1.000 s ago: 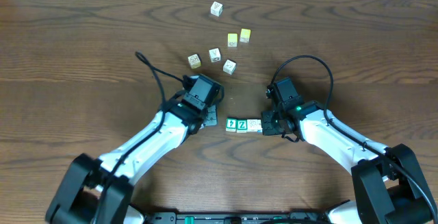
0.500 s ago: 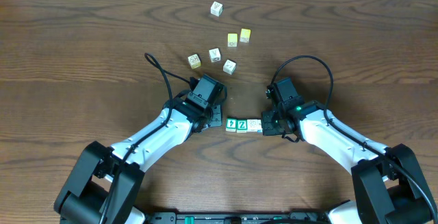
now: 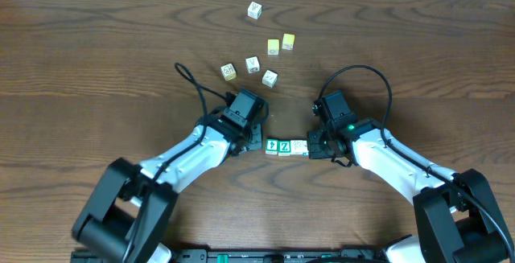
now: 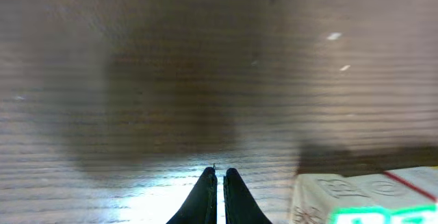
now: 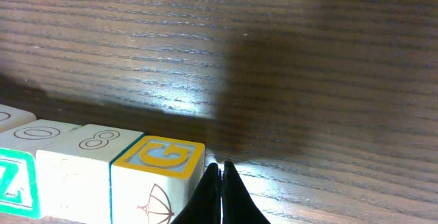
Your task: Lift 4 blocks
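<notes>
Four blocks lie in a tight row on the table. From above, the two green-faced blocks [image 3: 272, 145] [image 3: 284, 146] come first and a white one [image 3: 298, 147] follows; the fourth is mostly hidden under my right gripper [image 3: 312, 149]. In the right wrist view the row runs from the Z block [image 5: 12, 183] past a white block [image 5: 74, 172] to a block with a yellow-framed G on top [image 5: 159, 159]. My shut right gripper [image 5: 221, 168] rests against that block's outer side. My left gripper [image 4: 219, 174] is shut and empty, just left of the row's end block [image 4: 342, 195].
Behind the row lie three pale printed cubes [image 3: 228, 71] [image 3: 252, 63] [image 3: 269, 77], two plain yellow cubes [image 3: 273, 46] [image 3: 288, 41] and a lone white cube [image 3: 254, 10]. Both arms' black cables loop above the wrists.
My left arm has slid right, bringing its shut gripper close to the row's left end. The right arm and the blocks have stayed put.
</notes>
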{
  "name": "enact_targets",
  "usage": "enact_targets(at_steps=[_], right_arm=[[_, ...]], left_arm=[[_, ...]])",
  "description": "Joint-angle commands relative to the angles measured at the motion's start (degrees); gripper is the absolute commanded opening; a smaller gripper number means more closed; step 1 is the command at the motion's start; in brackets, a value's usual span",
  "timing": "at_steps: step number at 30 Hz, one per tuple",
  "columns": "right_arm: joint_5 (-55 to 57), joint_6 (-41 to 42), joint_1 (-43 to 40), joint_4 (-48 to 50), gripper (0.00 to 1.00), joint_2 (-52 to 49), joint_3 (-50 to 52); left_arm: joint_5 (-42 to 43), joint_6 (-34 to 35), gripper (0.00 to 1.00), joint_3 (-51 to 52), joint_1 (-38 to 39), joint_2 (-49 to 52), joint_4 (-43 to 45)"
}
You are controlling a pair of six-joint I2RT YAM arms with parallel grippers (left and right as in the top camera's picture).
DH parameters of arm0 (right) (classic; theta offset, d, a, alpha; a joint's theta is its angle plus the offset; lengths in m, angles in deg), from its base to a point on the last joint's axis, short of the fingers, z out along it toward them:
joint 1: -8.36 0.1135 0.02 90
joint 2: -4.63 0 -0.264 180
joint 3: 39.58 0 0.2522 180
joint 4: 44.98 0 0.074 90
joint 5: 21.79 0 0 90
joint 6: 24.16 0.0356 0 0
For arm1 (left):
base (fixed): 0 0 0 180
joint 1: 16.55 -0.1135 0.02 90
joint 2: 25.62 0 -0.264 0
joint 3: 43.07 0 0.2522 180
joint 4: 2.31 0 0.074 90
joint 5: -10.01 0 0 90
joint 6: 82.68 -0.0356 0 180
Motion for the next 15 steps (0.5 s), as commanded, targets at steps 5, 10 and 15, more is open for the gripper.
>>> enact_targets(at_steps=[5, 10, 15], right_arm=[[0.3, 0.2, -0.3, 0.1, 0.01, -0.5, 0.1], [0.3, 0.2, -0.3, 0.1, 0.01, -0.5, 0.1], [0.3, 0.2, -0.3, 0.1, 0.01, -0.5, 0.1]], left_arm=[[1.0, -0.7, 0.07, 0.7, 2.7, 1.4, 1.0], [3.3, -0.4, 0.07, 0.7, 3.6, 1.4, 2.1], [3.4, -0.3, 0.07, 0.7, 3.8, 1.4, 2.0]])
